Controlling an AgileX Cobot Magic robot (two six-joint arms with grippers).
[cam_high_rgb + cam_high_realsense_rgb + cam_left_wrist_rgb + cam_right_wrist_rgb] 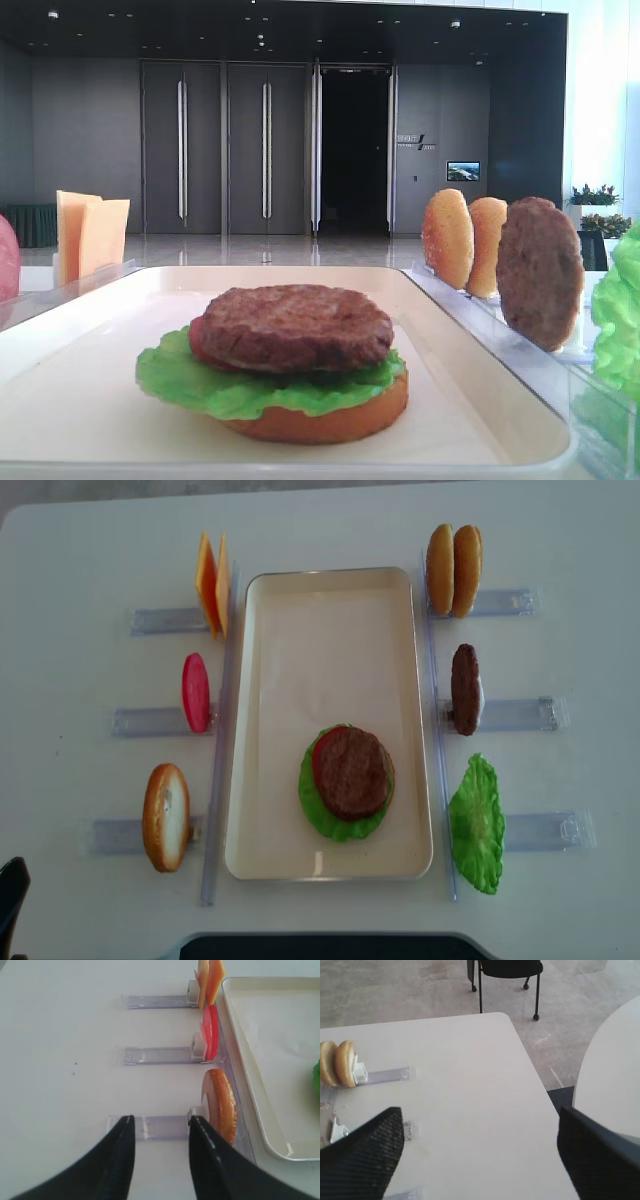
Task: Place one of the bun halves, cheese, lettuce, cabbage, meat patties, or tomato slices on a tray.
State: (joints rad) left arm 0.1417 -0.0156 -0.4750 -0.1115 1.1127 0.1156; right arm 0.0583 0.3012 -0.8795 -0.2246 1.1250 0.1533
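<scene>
On the cream tray [330,610] lies a stack: a bun half [320,422], lettuce [195,380], a tomato slice [200,340] and a meat patty [352,770] on top. Left of the tray stand cheese [210,580], a tomato slice [195,692] and a bun half [222,1102]. To its right stand two bun halves [453,570], a patty [465,688] and a lettuce leaf [477,823]. Cabbage is out of view. My left gripper [161,1120] is open just left of the near bun half. My right gripper [480,1110] is wide open over bare table.
Clear plastic racks [150,720] hold the upright pieces on both sides of the tray. The right wrist view shows the table's far corner [502,1017], a black chair [505,967] on the floor and a second white table [615,1070].
</scene>
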